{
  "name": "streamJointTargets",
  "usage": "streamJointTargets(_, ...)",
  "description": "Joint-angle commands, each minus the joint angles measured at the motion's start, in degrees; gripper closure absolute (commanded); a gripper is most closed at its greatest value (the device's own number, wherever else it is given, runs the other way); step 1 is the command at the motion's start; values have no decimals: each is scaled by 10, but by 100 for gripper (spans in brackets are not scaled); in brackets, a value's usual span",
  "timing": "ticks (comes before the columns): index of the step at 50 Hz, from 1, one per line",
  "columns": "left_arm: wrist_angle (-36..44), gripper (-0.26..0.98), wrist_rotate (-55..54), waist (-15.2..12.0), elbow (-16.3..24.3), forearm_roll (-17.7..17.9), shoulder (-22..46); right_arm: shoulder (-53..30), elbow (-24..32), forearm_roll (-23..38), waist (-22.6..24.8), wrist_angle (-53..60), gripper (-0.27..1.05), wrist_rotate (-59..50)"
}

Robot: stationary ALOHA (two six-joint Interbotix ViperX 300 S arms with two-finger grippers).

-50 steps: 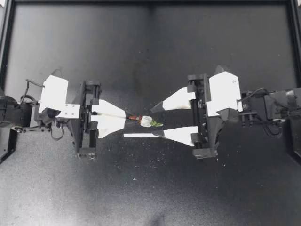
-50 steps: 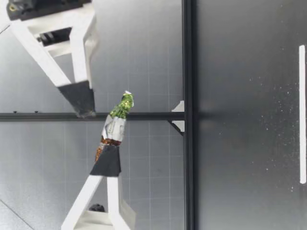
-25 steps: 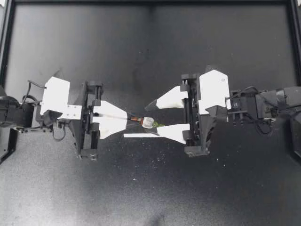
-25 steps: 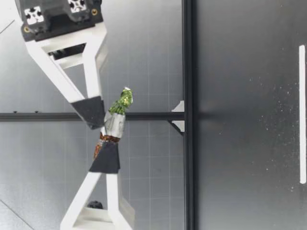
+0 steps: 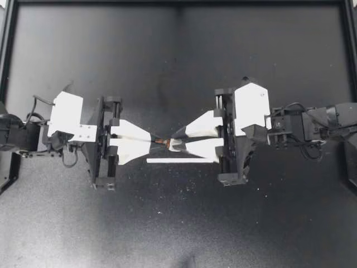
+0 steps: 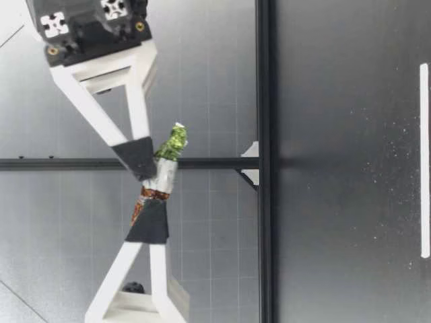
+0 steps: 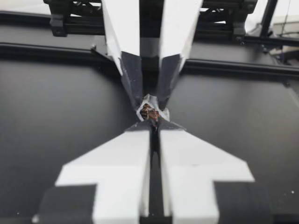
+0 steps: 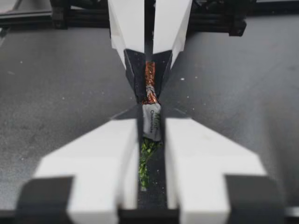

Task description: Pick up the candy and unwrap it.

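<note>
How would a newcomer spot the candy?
Over the middle of the black table, my left hand and right hand meet tip to tip. The candy is the small piece between them, the only coloured thing: silver wrapper, brown and green twisted ends.

White triangular fingers (image 5: 134, 146), black pads (image 6: 149, 225), looping black cables (image 5: 70, 163).

Wrapper unopened, the small foil-wrapped candy (image 5: 172, 144), silver-bodied with one copper-brown twist and one green, hung level above the table, our left gripper (image 5: 152, 143) pinching the brown twist and our right gripper (image 5: 177, 143) closing around its body.
</note>
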State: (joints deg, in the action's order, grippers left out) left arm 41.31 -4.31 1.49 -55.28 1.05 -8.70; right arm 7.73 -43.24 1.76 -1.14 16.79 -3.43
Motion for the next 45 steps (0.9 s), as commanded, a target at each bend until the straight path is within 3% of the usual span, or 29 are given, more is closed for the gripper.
streamJointTargets(1, 5, 86, 2, 1, 11, -5, -6, 15, 12, 0, -4, 0, 84, 0)
streamJointTargets(9, 6, 86, 4, 1, 7, -25, -6, 25, 10, 0, -4, 0, 96, 2)
streamJointTargets(15, 7, 86, 4, 1, 3, -44, -6, 24, 10, 0, -5, 1, 97, 4)
streamJointTargets(30, -4, 81, 4, 1, -2, -45, -7, 18, 16, 0, -5, 4, 97, 4)
streamJointTargets(37, -11, 61, 4, 1, -2, -45, -6, 18, 16, 0, -5, 4, 97, 4)
streamJointTargets(45, -30, 17, -12, 1, 5, -33, -3, 17, 16, 1, -8, 4, 97, 5)
